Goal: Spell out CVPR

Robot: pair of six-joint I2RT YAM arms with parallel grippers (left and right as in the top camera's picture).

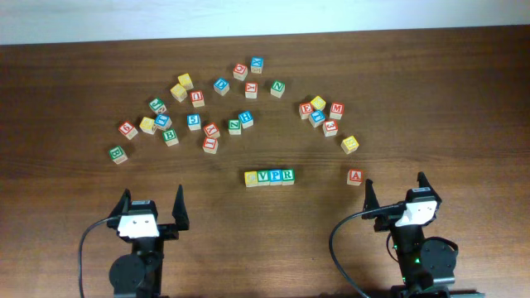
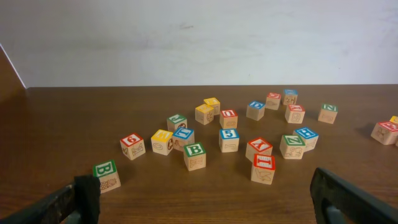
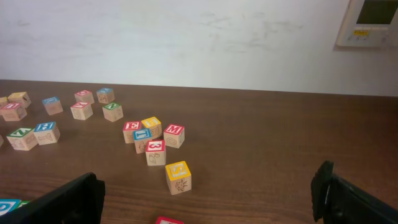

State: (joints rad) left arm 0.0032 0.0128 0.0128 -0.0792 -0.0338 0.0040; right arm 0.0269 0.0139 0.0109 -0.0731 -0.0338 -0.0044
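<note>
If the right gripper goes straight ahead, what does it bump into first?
Probably the red A block. It sits just ahead of the right gripper, toward its left side. The depth is hard to judge, so I can't be sure.

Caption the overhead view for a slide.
Four-block row ending VPR; left fingers and right fingers open and empty.

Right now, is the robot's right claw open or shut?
Open. The right gripper shows its jaws wide apart, with nothing between them.

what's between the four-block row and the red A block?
Nothing. In the overhead view the table is bare from the row across to the A block.
</note>
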